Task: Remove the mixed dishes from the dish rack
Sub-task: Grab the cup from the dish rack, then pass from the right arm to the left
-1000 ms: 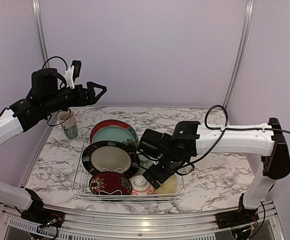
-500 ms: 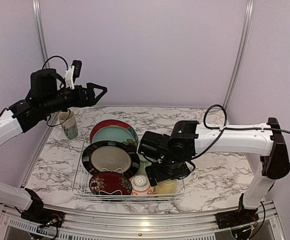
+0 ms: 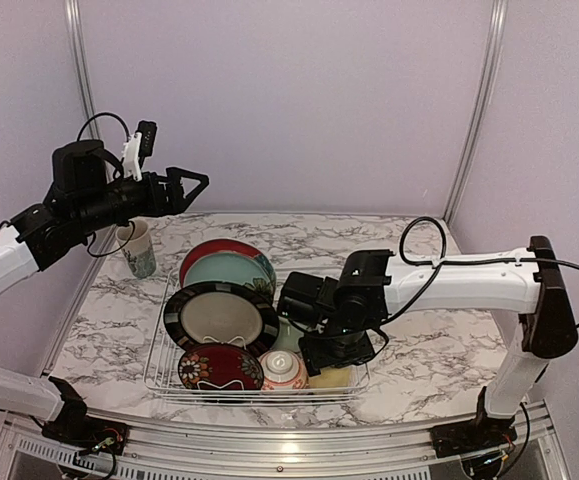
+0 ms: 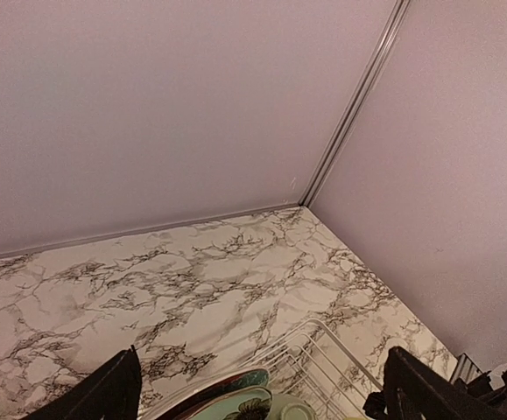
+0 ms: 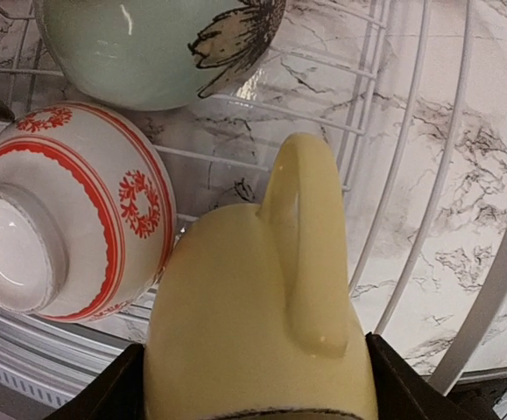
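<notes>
While the yellow cup (image 5: 235, 297) lies on its side in the near right corner of the dish rack (image 5: 411, 175), handle facing up, it is straddled by the right hand (image 5: 253, 385). A finger is seen at each side of the cup wall, touching or just beside it. Whether it is actually pinched cannot be told. The left hand (image 3: 201, 187) is held spread and empty, high above the rack's far left corner.

Risks: the cup is glossy and rounded, so it could slip or roll in a loose hold. The striped bowl (image 5: 60, 219) looks to be pressed against the cup's left side, so it may be dragged or tipped on lift. The rack wires are close to the right finger and could be snagged. The green bowl (image 5: 148, 44), just behind the cup, could be knocked. Plates (image 3: 219, 315) are stood upright in the rack's left half. A tall cup (image 3: 139, 250) is already out, past the rack's far left corner.

The rack is set on a white table (image 3: 419, 350) with grey marble veining, slightly shiny. Plain pale lilac walls (image 3: 299, 100) are seen behind, with metal corner posts (image 3: 481, 100).
</notes>
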`<move>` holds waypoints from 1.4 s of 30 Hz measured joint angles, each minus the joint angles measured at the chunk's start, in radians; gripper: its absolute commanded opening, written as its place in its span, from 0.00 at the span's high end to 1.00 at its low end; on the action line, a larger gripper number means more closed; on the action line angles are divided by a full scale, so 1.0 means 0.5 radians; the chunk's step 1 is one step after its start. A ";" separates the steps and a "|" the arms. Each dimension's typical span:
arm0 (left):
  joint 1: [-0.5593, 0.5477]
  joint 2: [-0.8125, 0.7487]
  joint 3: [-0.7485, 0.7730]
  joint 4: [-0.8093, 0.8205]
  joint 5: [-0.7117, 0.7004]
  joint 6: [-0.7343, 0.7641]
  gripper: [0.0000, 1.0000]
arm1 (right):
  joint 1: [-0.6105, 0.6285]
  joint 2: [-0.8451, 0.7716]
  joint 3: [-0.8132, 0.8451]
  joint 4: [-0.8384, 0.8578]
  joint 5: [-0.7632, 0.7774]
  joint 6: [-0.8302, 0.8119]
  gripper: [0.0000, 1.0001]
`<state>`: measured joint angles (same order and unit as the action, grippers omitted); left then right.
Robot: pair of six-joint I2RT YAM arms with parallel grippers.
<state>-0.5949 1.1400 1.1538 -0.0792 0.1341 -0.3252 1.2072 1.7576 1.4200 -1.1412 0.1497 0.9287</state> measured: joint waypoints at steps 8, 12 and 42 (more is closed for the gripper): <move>0.000 0.000 -0.003 0.002 -0.002 -0.005 0.01 | 0.000 -0.011 0.005 -0.001 0.058 -0.047 0.65; 0.000 0.000 -0.030 0.023 -0.008 -0.022 0.01 | -0.002 -0.031 0.058 -0.031 0.131 -0.106 0.78; -0.020 0.195 -0.075 0.544 0.387 -0.610 0.03 | -1.159 -1.173 -0.621 1.571 -0.785 -0.843 1.00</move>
<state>-0.6048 1.2377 1.1164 0.1928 0.3275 -0.6304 0.6277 1.1713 1.1095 -0.3557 -0.2428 0.5072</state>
